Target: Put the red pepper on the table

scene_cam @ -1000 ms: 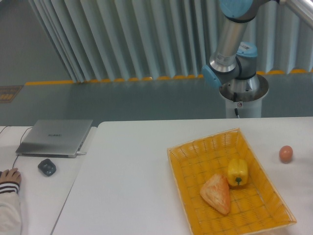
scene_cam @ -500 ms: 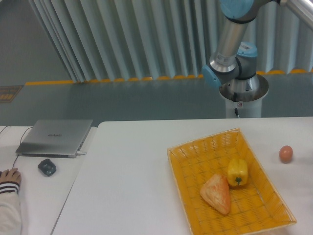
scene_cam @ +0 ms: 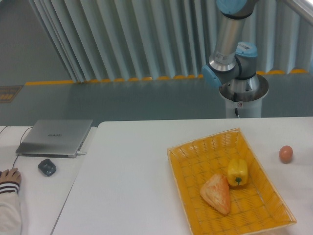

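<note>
The white table fills the lower part of the room from where I stand, its far edge running straight across in front of the arm's pedestal. Toward the right end of it sits a woven yellow basket, turned at an angle so one corner points at the far edge and another runs down to the near right corner. Inside the basket a yellow pepper stands close to the right wall, stem facing forward, and just beside it, toward the near side, lies a wedge of orange-brown bread; the two look almost touching. Outside the basket, near the right edge of the table, a small orange-pink ball rests on its own, well apart from the basket.

I see no red pepper anywhere on the table or in the basket.

The robot arm rises behind the far edge of the table from a round metal base, its grey tube going up out of sight at the top. The gripper is out of view, so its state cannot be told.

At the left, on a separate white desk butted against the table's left edge, a closed grey laptop lies near the far side, with a dark mouse just in front of it. A person's hand in a striped cuff rests at the desk's left edge.
</note>
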{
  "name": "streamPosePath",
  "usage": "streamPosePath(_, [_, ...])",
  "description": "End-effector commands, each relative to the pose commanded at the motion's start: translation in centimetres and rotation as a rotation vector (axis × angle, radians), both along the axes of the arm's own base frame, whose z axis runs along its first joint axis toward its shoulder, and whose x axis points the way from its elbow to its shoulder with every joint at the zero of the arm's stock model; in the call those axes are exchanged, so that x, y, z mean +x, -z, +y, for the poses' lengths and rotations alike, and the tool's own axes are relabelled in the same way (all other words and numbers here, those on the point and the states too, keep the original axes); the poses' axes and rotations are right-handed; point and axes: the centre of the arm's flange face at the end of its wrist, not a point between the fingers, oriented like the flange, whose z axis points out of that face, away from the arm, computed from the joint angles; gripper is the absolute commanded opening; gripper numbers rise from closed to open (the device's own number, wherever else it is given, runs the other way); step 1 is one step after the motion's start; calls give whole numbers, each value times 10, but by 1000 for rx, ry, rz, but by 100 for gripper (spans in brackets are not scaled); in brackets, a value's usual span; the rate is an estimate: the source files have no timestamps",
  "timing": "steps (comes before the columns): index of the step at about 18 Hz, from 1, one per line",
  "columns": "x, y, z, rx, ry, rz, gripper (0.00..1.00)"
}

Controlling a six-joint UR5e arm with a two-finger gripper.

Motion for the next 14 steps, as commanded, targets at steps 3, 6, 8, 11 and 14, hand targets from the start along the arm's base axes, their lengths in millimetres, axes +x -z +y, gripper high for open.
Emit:
streamPosePath(3, [14, -23, 0, 7, 1, 32, 100])
streamPosePath(6, [13, -23, 2, 5, -1, 44, 100])
streamPosePath(8, [11, -18, 7, 7, -4, 42, 100])
streamPosePath(11, [-5, -5, 15, 25, -38, 72, 100])
streamPosePath(14, [-14, -3, 21, -2, -22, 89, 100])
